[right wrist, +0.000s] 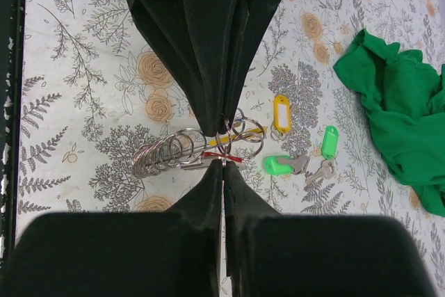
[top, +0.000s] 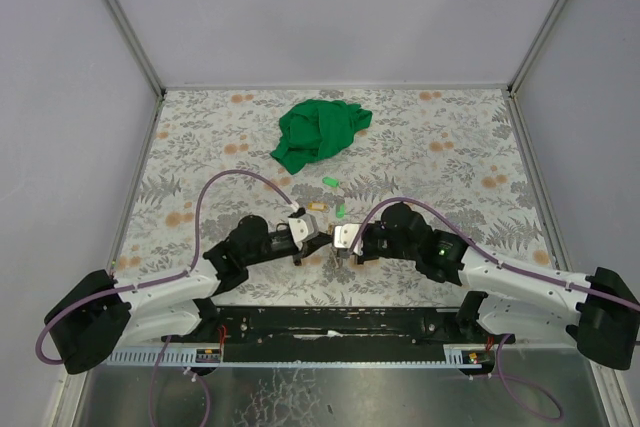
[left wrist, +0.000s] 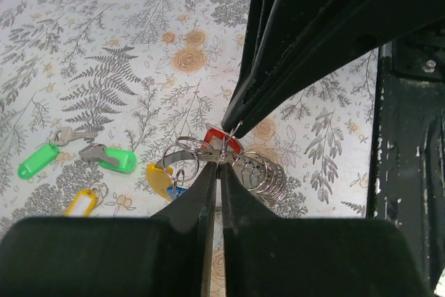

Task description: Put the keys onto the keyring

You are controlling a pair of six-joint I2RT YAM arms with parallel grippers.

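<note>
Red-tagged key (left wrist: 213, 134) half-hidden behind right tool (left wrist: 234, 125)

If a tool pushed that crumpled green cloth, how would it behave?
Probably floppy: the green cloth lies bunched in soft folds, so it would likely crumple rather than slide whole. Thin-looking fabric, so probably light.

Keyring (right wrist: 243, 132) bunched w/ red-tag key (left wrist: 215, 134); 2 green + 1 yellow keys (right wrist: 281, 165) loose beside it.
</note>
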